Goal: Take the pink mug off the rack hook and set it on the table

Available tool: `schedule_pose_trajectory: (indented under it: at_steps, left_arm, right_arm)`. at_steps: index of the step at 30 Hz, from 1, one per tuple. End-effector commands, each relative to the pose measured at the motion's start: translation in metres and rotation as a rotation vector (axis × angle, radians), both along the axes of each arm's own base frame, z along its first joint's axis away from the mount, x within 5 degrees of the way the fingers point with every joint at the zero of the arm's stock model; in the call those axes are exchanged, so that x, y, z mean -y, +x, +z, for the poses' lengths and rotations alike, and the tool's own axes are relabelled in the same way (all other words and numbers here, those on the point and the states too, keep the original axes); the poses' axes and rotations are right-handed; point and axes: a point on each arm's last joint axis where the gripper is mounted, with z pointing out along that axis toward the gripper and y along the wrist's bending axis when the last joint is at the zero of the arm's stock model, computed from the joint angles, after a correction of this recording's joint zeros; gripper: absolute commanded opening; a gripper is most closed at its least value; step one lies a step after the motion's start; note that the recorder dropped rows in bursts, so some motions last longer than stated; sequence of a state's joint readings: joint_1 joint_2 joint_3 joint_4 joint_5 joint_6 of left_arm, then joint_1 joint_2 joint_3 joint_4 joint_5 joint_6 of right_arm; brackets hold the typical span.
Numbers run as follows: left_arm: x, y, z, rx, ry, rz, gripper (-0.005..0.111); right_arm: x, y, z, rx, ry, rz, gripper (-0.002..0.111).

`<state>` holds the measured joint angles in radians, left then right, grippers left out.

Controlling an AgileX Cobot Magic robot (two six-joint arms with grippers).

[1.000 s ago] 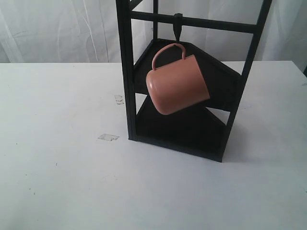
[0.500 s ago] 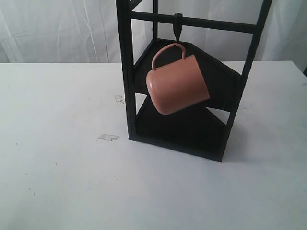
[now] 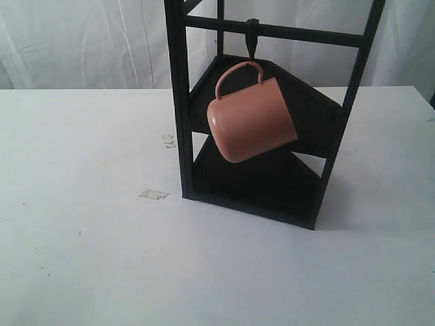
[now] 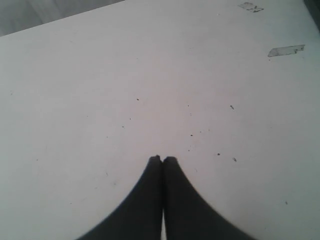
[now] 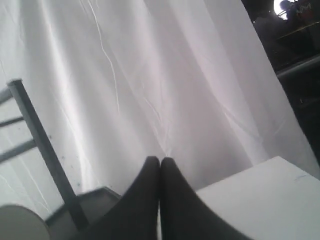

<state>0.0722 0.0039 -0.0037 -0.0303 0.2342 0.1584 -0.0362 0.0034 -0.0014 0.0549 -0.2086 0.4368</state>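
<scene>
Judging by the layout, the approach step is in hand: no grasp has been made yet. Below and ahead of the L gripper (image 4: 163, 159) only the table (image 3: 81, 258) is seen; its fingers are pressed together w/ nothing between them. The curtain (image 5: 150, 75) is faced by the R gripper (image 5: 160, 159), fingers likewise pressed tight on nothing. One post of the rack (image 3: 178, 102) is caught beyond the R fingertips, off to one side. Neither gripper is seen in the exterior view. The pink mug (image 3: 251, 122) is hung tilted by its handle from the rack hook (image 3: 252, 41) under the top crossbar, apart from both finger pairs. A pale round shape near the R fingers can't be identified. A tape scrap (image 4: 286, 50) is seen well ahead of the L tips. Next, prob.: one gripper must be opened, brought to the mug's body or handle and closed on it. The handle must then be raised clear of the hook tip before the mug is lowered to the table.
</scene>
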Motion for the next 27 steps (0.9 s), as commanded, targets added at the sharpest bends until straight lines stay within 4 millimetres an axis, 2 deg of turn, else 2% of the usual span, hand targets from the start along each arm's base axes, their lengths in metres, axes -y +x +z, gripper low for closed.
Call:
schedule_pose_trajectory:
  at_steps: [1,6,8,11,15,17,19,27]
  left_arm:
    - [0.001,0.000,-0.001,0.002,-0.010,-0.008,0.000]
    - [0.001,0.000,-0.001,0.002,-0.010,-0.008,0.000]
    - [0.001,0.000,-0.001,0.002,-0.010,-0.008,0.000]
    - [0.001,0.000,-0.001,0.002,-0.010,-0.008,0.000]
    - [0.001,0.000,-0.001,0.002,-0.010,-0.008,0.000]
    - [0.001,0.000,-0.001,0.002,-0.010,-0.008,0.000]
    - [0.001,0.000,-0.001,0.002,-0.010,-0.008,0.000]
    - [0.001,0.000,-0.001,0.002,-0.010,-0.008,0.000]
  right_arm:
    - [0.002,-0.010,0.020,0.265,0.202,0.059,0.000]
    - [0.005,-0.025,0.042,0.531,0.308,0.126,0.000]
    - [0.002,-0.031,0.057,0.573,0.267,0.146,0.000]
    - [-0.007,-0.037,0.077,0.567,0.086,0.141,0.000]
    - [-0.020,-0.040,0.096,0.435,-0.377,0.037,0.000]
    - [-0.022,-0.039,0.097,0.371,-0.572,-0.031,0.000]
    - [-0.020,-0.035,0.095,0.294,-0.691,-0.093,0.000]
    - [0.008,0.007,0.066,-0.216,-0.667,-0.232,0.000]
